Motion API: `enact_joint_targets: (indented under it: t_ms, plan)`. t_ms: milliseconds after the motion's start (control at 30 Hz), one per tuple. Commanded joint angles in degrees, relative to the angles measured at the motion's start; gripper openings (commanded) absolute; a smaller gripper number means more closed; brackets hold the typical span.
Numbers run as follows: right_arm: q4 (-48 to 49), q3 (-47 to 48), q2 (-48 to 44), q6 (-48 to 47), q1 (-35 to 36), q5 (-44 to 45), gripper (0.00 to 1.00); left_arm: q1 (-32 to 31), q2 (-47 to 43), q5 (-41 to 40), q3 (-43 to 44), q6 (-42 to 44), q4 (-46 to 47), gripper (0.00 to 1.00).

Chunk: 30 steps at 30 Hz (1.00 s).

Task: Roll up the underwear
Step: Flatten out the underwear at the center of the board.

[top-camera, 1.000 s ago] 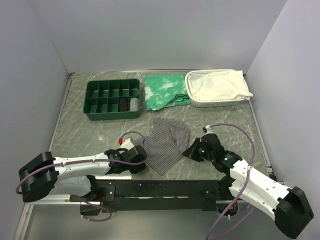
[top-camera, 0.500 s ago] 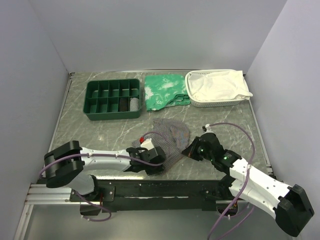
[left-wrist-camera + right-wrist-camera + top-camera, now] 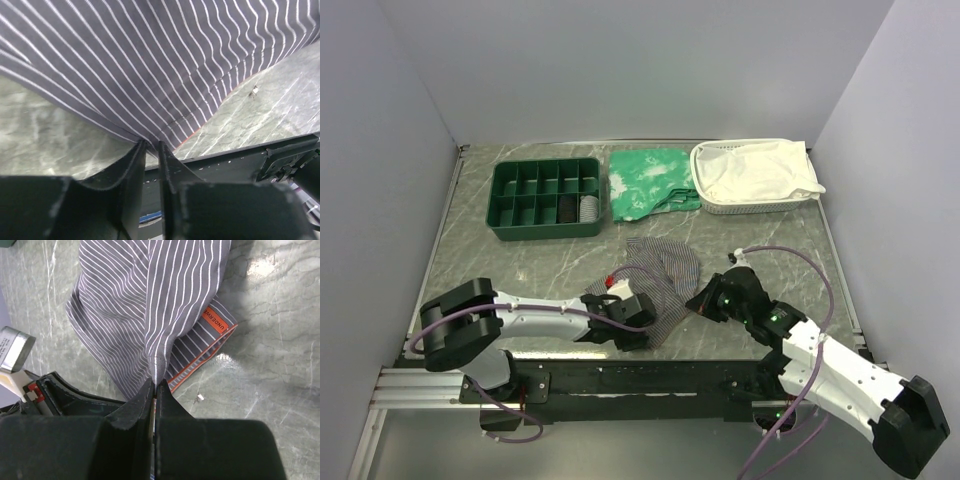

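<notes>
The underwear (image 3: 660, 280) is grey striped fabric lying bunched at the table's near middle. Its orange-red tag (image 3: 215, 320) and orange hem show in the right wrist view. My left gripper (image 3: 638, 322) is closing at the underwear's near edge (image 3: 150, 100), with the jaws still slightly open. My right gripper (image 3: 700, 298) is shut on a raised fold of the underwear (image 3: 160, 315) at its right side. The two grippers sit close together, the cloth between them.
A green compartment tray (image 3: 548, 197) stands at the back left. A green white-patterned cloth (image 3: 652, 181) lies beside it. A white basket (image 3: 752, 205) holding white cloth stands at the back right. The black rail (image 3: 650, 378) runs along the near edge.
My left gripper has moved right along the near edge without carrying the cloth, which lies much as before. The right gripper has hardly moved.
</notes>
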Motion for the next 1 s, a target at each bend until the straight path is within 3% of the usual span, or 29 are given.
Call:
enact_joint_targets:
  t_ms: [0,133,233,533,700,967]
  plan:
    - [-0.38,1.66,-1.62,-0.43,0.36,1.29,0.00,0.03,3.31,2.20,1.56,0.57,0.33,0.21]
    - [-0.47,1.57,-2.15,-0.78,0.45,1.29,0.00,0.30,4.10,2.12,1.56,0.49,-0.28,0.14]
    - [-0.55,1.65,-2.33,-1.04,0.36,1.12,0.00,0.74,3.14,1.86,0.25,-0.12,0.51,0.01]
    - [-1.69,2.09,-3.47,-2.10,0.36,1.55,0.00,1.70,-0.72,-2.63,-3.26,-2.14,-2.83,0.01]
    - [-1.00,2.01,-3.74,-2.54,0.36,0.68,0.00,3.72,-9.86,-5.78,-9.85,-5.66,-5.46,0.01]
    - [2.35,3.06,-2.07,-4.56,0.36,-3.89,0.00,5.04,-19.88,-10.28,-8.11,-4.18,-12.16,0.01]
